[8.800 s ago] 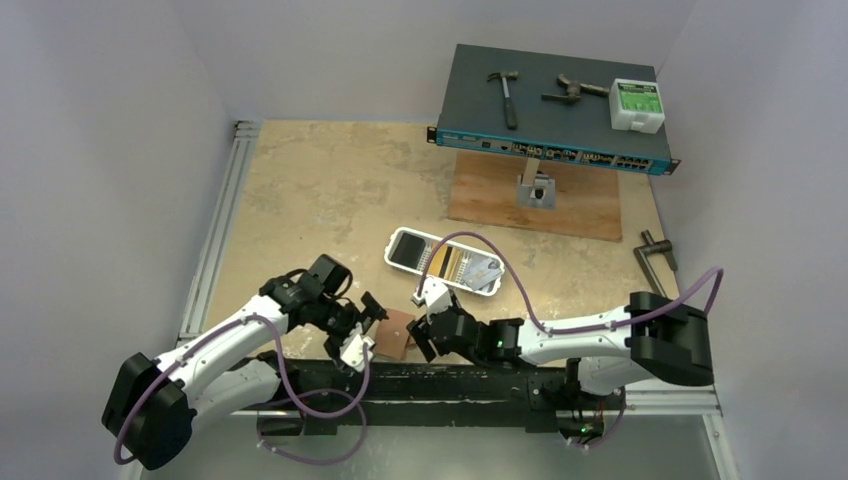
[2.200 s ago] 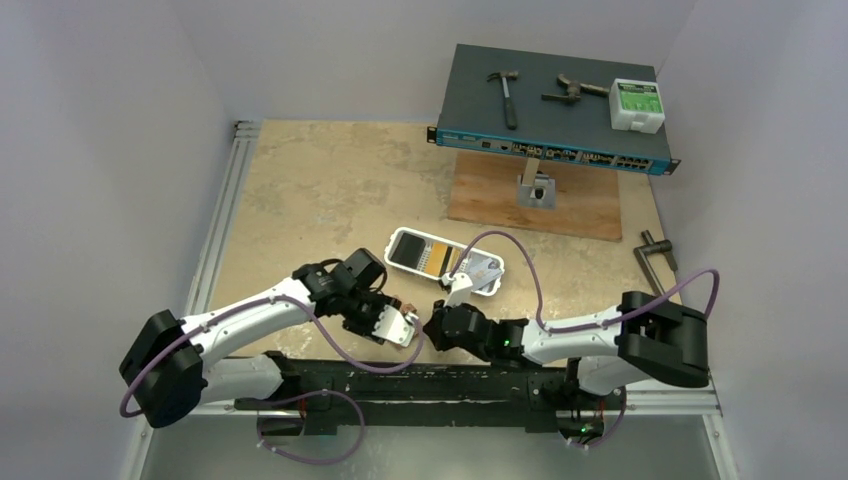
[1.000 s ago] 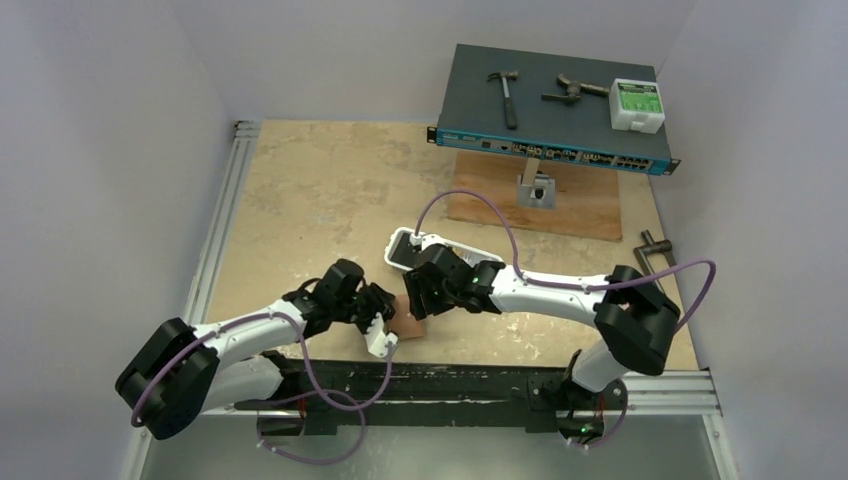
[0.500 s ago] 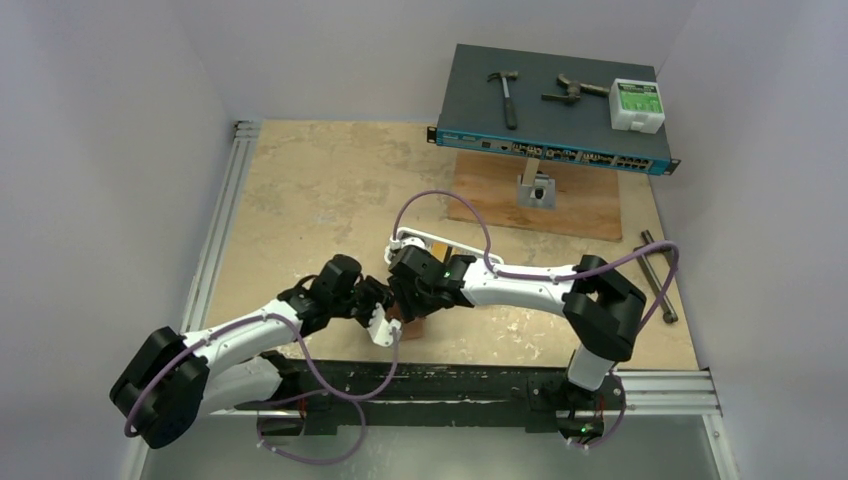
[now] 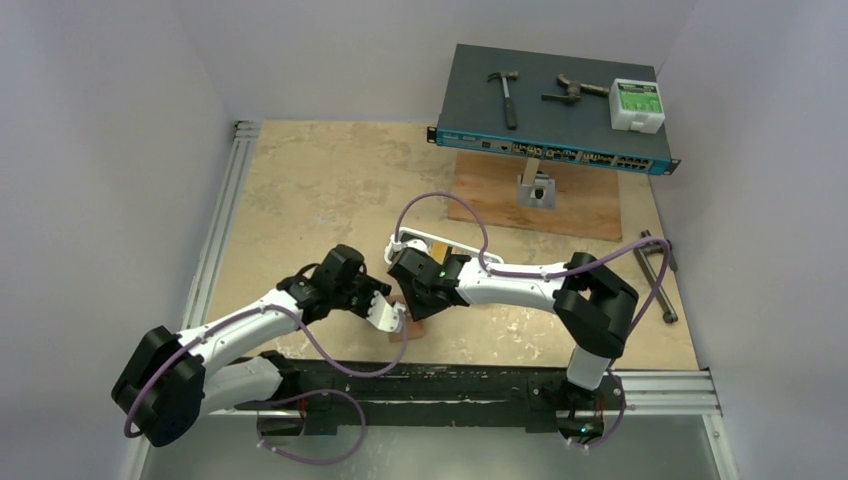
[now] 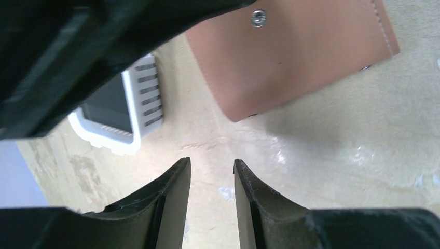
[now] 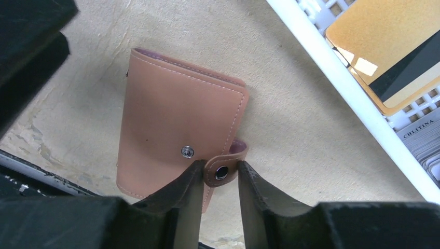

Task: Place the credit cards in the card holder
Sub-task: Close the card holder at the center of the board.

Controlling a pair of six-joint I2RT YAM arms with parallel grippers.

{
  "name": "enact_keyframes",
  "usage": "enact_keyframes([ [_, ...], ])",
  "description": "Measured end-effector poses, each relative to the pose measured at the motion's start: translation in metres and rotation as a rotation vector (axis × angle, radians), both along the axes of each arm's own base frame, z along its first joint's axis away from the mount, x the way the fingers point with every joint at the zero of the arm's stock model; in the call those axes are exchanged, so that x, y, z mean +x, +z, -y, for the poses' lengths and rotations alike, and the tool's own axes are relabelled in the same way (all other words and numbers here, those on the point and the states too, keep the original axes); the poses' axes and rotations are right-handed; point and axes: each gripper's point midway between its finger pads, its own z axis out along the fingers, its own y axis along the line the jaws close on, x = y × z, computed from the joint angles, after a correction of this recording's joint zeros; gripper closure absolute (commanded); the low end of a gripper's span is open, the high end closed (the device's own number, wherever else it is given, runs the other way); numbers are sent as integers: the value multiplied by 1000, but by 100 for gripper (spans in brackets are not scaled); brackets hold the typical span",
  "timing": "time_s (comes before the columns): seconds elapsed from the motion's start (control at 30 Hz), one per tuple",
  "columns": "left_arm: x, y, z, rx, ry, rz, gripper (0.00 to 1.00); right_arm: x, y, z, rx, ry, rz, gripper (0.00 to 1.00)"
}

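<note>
Near the worktop's [image 5: 320, 190] near edge lies one card holder [image 7: 176, 119], half hidden from above by both arms. Fingers of the right gripper [image 7: 219, 166] are closed against both sides of its snap tab [image 7: 222, 174]. Fingers of the left gripper [image 6: 211, 163] stand slightly apart and empty, the holder just beyond their tips. One white tray [image 7: 332, 72], mostly covered overhead, shows three cards: an orange-yellow card [image 7: 384, 46], a pale card [image 7: 423, 140] cut off by the frame, and a black card [image 6: 106, 104].

Table [image 5: 300, 190]: card holder [image 7: 176, 140] at the middle of the near edge, tray [image 7: 332, 72] just behind it with credit cards [image 7: 394, 46] inside, wooden board [image 5: 570, 205] toward the far right corner, network switch [image 5: 550, 100] behind that at the far edge, bearing hammer [image 5: 507, 95] left of box [image 5: 637, 105].
</note>
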Motion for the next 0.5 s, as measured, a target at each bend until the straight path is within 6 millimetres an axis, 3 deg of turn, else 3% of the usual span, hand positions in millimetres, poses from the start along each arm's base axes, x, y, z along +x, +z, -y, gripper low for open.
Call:
enact_keyframes([
  [0.2,3,36,9,-4,-57,-4,62,3,1,1,-3,-10,16,80],
  [0.33,-15,26,11,33,-134,-44,62,5,5,1,3,-15,24,68],
  [0.5,-30,6,10,79,-186,-98,63,8,9,3,6,-25,42,70],
])
